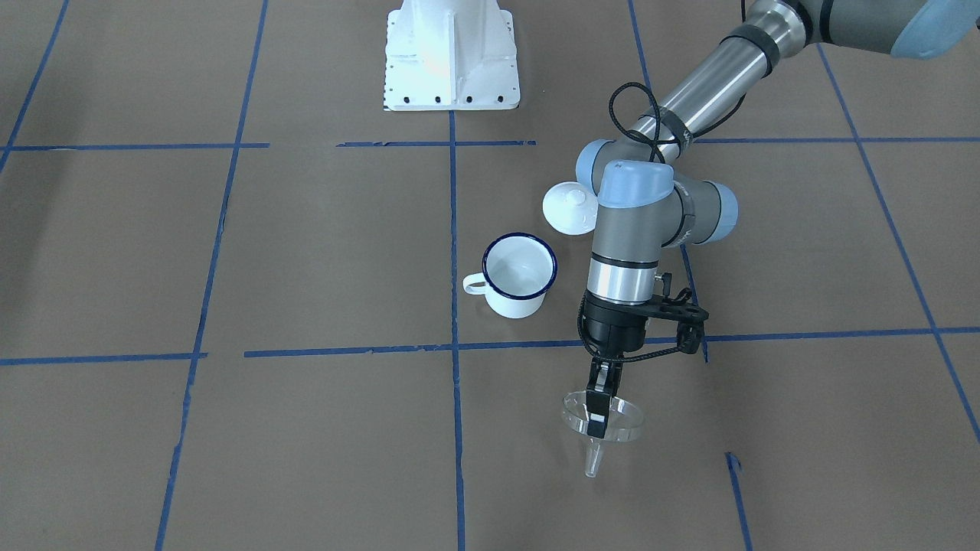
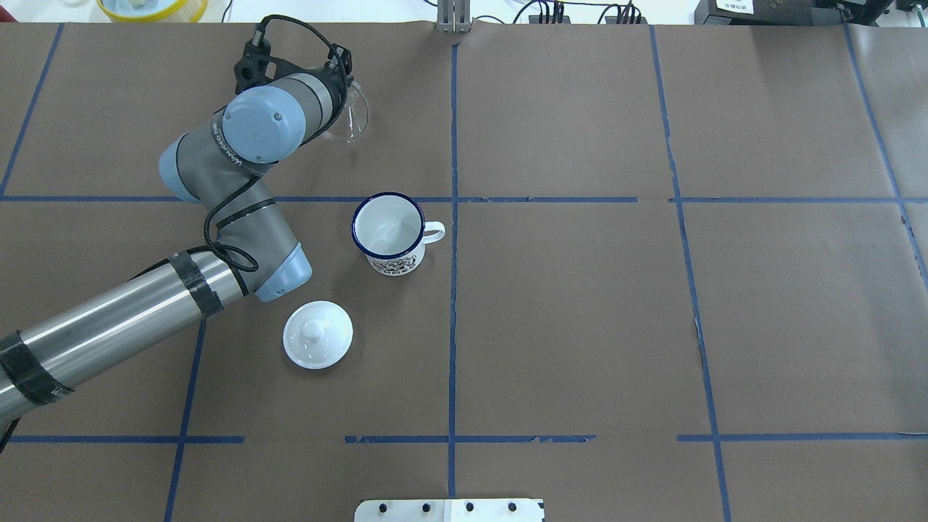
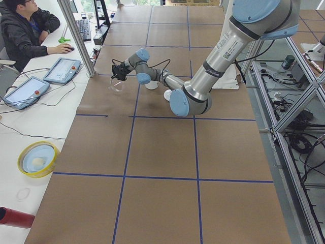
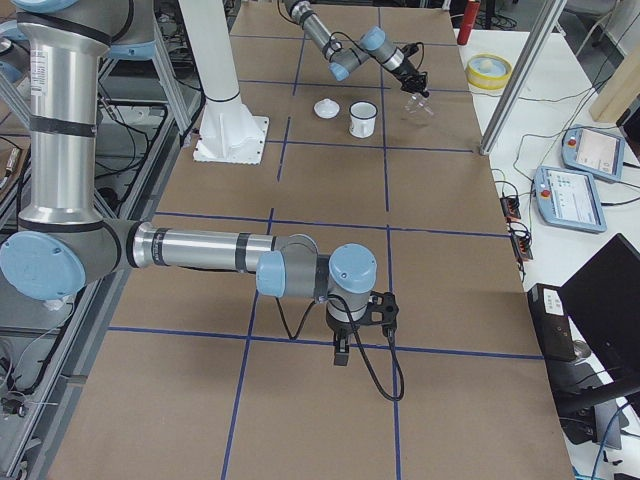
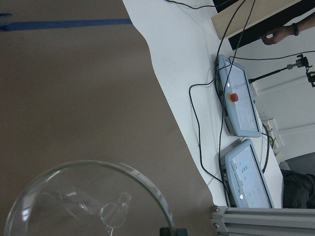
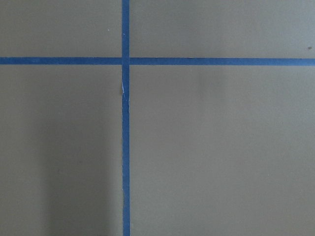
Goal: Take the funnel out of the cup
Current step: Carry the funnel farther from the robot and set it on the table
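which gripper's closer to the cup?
Left. The left gripper holds the funnel a short way from the cup, on the operators' side. The right gripper hangs far off, near the table's end on the robot's right.

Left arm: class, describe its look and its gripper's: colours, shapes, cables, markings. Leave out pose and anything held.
The left arm is a silver tube banded with black tape, with grey cylindrical joints and pale blue caps. A black cable loops along it. White lettering marks one joint. The left gripper is black with two slim fingers.
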You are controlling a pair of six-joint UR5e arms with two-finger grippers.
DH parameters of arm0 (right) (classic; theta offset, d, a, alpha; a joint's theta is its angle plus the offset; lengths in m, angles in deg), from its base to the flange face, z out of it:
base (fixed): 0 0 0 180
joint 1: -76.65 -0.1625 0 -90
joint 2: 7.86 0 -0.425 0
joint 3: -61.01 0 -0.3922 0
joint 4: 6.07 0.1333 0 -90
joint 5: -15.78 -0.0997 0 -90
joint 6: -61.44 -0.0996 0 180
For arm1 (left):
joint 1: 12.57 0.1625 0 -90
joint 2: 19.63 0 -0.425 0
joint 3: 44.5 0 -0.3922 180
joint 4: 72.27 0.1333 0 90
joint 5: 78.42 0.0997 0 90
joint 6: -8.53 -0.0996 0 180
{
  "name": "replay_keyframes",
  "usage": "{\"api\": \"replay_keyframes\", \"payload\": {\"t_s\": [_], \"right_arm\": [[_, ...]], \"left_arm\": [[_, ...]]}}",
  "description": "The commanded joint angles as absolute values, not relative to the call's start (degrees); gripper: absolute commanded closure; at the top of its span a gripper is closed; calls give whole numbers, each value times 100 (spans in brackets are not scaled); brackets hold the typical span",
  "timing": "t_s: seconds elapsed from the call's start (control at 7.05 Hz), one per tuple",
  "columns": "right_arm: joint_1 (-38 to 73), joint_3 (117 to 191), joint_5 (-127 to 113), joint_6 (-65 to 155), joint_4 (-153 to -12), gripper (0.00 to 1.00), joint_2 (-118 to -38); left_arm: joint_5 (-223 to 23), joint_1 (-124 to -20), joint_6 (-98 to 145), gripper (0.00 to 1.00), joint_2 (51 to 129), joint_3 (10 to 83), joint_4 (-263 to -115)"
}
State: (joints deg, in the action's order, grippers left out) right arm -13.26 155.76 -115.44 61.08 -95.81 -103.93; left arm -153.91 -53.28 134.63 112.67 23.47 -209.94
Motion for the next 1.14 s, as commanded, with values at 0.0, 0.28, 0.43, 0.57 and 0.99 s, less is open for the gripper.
{"api": "replay_keyframes", "payload": {"t_s": [0.0,0.28,0.43,0.57,0.99], "right_arm": [[-1326,15576,-11544,6108,-9581,0,-10392],[-1326,15576,-11544,6108,-9581,0,-10392],[-1326,15576,-11544,6108,-9581,0,-10392],[-1326,15576,-11544,6108,-9581,0,-10392],[-1326,15576,-11544,6108,-9581,0,-10392]], "left_arm": [[-15252,-5247,13510,88,11168,2327,-21202],[-15147,-5168,13483,62,11159,2327,-21202],[-15137,-5159,13414,49,11151,2327,-21202],[-15155,-5168,13213,0,11159,2379,-21202],[-16973,-5571,11284,0,10985,3936,-19588]]}}
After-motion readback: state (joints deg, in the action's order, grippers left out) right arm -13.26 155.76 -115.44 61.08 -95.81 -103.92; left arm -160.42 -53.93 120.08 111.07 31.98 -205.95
